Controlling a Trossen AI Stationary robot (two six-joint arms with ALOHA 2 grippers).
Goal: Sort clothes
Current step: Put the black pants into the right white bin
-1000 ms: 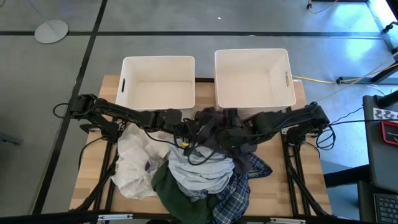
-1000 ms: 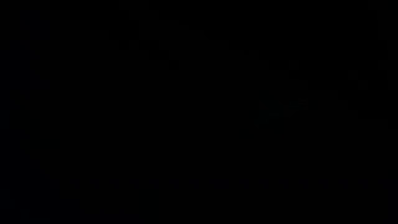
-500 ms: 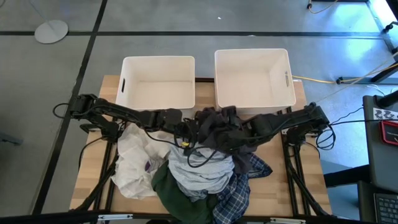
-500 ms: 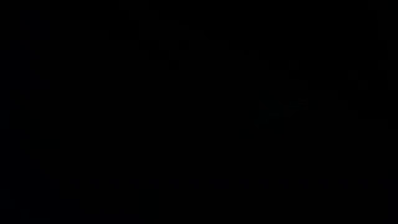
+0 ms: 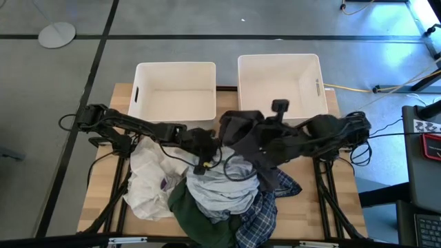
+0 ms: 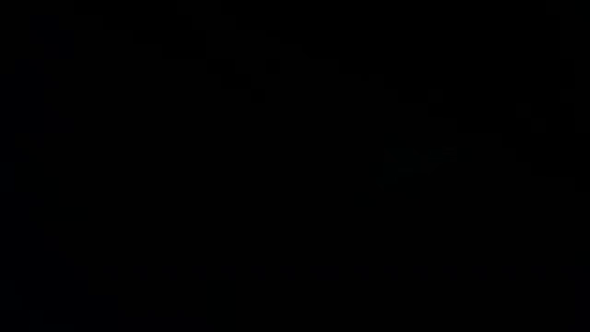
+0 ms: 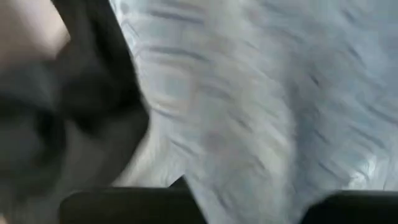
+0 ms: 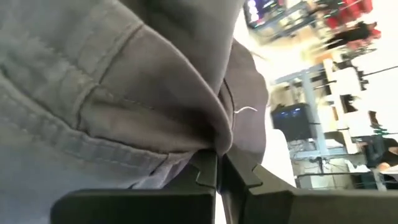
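Pinching dark grey garment point(image 8: 124, 81) between closed fingers, right tool point(image 8: 217, 171); left tool's point(image 5: 204, 146) state unclear.

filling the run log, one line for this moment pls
right gripper: shut on dark grey garment, lifted | left gripper: over pile, on pale grey-blue garment | bins: hold nothing

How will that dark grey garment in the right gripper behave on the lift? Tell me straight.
Probably floppy: the dark grey garment folds and creases where the right gripper pinches it. It likely sags and trails, since its lower part hangs onto the pile by the pale grey-blue garment. It seems light; one small pinch holds it raised.
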